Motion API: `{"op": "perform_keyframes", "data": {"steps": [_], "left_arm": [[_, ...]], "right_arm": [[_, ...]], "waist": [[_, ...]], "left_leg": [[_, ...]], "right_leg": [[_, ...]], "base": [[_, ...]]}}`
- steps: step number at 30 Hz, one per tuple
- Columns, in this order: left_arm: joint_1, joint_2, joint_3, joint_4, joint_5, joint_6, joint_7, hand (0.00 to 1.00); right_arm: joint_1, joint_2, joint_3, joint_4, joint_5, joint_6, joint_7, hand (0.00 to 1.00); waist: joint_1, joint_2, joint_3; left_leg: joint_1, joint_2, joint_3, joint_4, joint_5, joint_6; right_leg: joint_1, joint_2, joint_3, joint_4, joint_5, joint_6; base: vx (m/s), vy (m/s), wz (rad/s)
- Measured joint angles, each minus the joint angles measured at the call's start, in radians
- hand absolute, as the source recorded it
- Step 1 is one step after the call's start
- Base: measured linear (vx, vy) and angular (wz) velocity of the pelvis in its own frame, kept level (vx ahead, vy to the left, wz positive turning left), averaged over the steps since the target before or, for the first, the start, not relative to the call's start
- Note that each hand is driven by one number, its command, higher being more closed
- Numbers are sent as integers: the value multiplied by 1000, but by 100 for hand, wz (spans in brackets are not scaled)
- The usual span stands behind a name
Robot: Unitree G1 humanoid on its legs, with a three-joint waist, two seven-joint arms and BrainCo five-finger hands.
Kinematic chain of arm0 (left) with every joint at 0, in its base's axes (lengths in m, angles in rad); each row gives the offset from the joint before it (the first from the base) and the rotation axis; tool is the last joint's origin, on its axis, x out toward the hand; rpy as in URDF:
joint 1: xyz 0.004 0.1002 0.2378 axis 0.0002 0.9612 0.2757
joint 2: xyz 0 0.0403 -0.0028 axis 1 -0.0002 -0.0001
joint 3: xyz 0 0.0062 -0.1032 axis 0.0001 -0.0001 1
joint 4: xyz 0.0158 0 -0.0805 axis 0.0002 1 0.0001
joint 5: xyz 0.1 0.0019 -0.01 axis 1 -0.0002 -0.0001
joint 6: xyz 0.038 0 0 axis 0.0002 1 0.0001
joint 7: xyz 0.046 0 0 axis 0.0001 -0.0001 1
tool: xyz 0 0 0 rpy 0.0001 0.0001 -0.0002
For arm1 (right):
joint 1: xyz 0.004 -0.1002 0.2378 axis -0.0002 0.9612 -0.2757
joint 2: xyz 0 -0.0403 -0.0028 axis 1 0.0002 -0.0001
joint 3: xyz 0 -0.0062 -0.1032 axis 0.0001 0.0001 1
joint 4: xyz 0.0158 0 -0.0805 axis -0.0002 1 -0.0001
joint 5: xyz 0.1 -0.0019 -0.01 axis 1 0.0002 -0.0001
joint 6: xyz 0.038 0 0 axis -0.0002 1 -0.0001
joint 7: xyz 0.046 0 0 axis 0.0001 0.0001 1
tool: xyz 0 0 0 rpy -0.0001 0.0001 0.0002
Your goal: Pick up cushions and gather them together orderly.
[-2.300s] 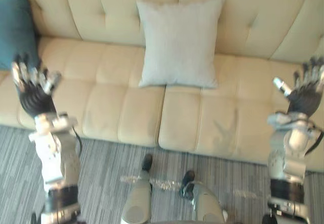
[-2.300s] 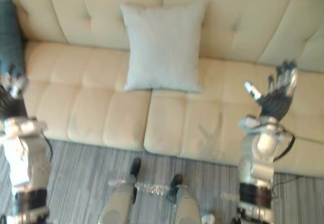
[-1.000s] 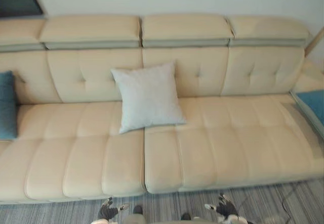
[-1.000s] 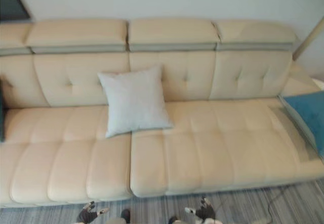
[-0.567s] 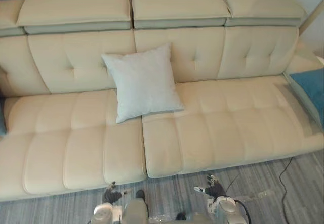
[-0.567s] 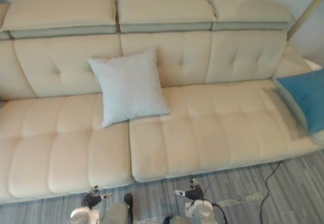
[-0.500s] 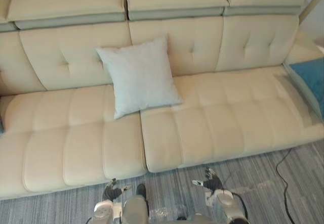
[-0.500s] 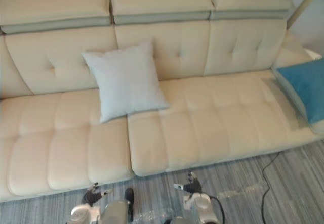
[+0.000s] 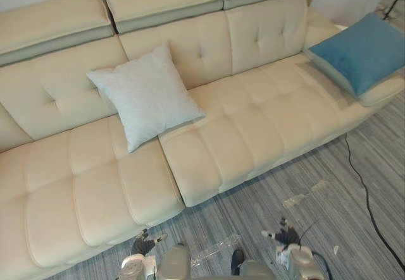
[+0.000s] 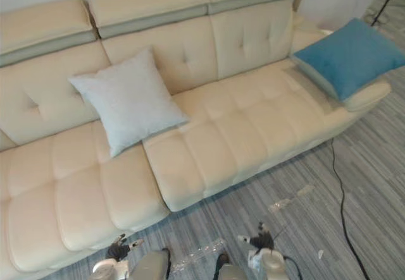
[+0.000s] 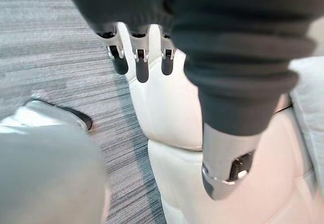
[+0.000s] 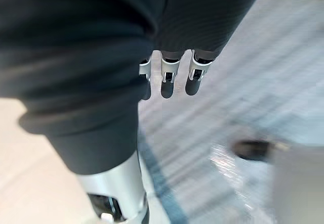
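Our left hand (image 9: 143,245) low over carpet (image 9: 304,185), fingers (image 11: 137,64) straight, loosely spread, holding nothing. Our right hand (image 9: 287,236) likewise, fingers (image 12: 167,82) extended and free. Carpet grey, fine-striped. Past it we see sofa (image 9: 253,128): cream, smooth, button-tufted. 2 cushions, both square, soft fabric. Pale grey cushion (image 9: 144,95) leans upright on backrest, left of centre, turned slightly, 1 corner up. Blue cushion (image 9: 362,51) lies tilted on sofa's right end, well apart.

Cream sofa (image 10: 209,141), grey cushion (image 10: 126,100) leaning on its backrest, blue cushion (image 10: 348,55) at its right end
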Motion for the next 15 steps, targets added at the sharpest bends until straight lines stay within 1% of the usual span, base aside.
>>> {"op": "perform_keyframes", "data": {"steps": [1, 2, 4, 7, 10, 11, 12, 13, 14, 15], "left_arm": [[2, 0, -14, 5, 5, 1, 0, 0], [2, -1, -24, 8, 13, 3, -2, 0], [0, -6, -24, 20, 21, 3, -3, 0], [0, -7, -19, 22, 31, 2, -4, 0], [0, -7, -18, 24, 49, 2, -7, 0], [-1, -6, -18, 27, 51, 2, -7, 0], [-6, -11, -18, 42, 57, 2, -7, 0], [-11, -14, -20, 45, 65, 2, -8, 0], [-14, -14, -20, 46, 68, 5, -8, 0], [-23, -7, -26, 64, 74, 17, -9, 0]], "right_arm": [[16, 7, -25, 8, 0, 4, -1, 0], [27, 7, -35, 20, 1, 12, 0, 0], [27, 11, -61, 37, 10, 19, 0, 0], [27, 16, -60, 40, 10, 22, 1, 0], [18, 21, -59, 40, 10, 24, 8, 0], [5, 24, -58, 40, 10, 24, 9, 0], [-5, 23, -58, 42, 10, 27, 9, 0], [-17, 24, -56, 46, 10, 27, 9, 0], [-26, 24, -52, 57, 10, 28, 9, 0], [-45, 35, -44, 77, 10, 30, 9, 0]], "waist": [[-8, 2, -10], [-11, 4, -19], [-14, 4, -22], [-17, -3, -23], [-19, -8, -25], [-19, -10, -26], [-20, -1, -26], [-20, 26, -26], [-20, 30, -24], [-20, 26, -28]], "left_leg": [[1, -17, 2, -1, 7, 12], [3, -29, 5, -1, 11, 18], [12, -37, 27, -2, 16, 27], [33, -36, 61, -7, 17, 28], [49, -26, 118, -15, 15, 24], [60, -19, 152, -25, 15, 24], [66, 9, 200, -42, 17, 27], [65, 39, 233, -59, 31, 39], [69, 52, 255, -69, 36, 42], [95, 86, 312, -99, 51, 32]], "right_leg": [[-1, -17, 0, -7, 7, 10], [-1, -26, 7, -11, 13, 12], [-2, -37, 27, -14, 19, 12], [-3, -38, 64, -16, 33, 11], [-15, -34, 101, -24, 50, -9], [-26, -35, 99, -25, 52, -26], [-40, -46, -5, -23, 36, -128], [-45, -63, -100, 5, 25, -162], [-62, -78, -168, 50, 28, -158], [-84, -117, -367, 228, 6, -147]], "base": [[-126, 168, 5], [-124, 155, -6], [-112, 114, -23], [-98, 65, -36], [-80, 45, -57], [-84, 60, -97], [-72, 49, -107], [-68, 1, -97], [-36, -56, -121], [15, -70, -107]]}}
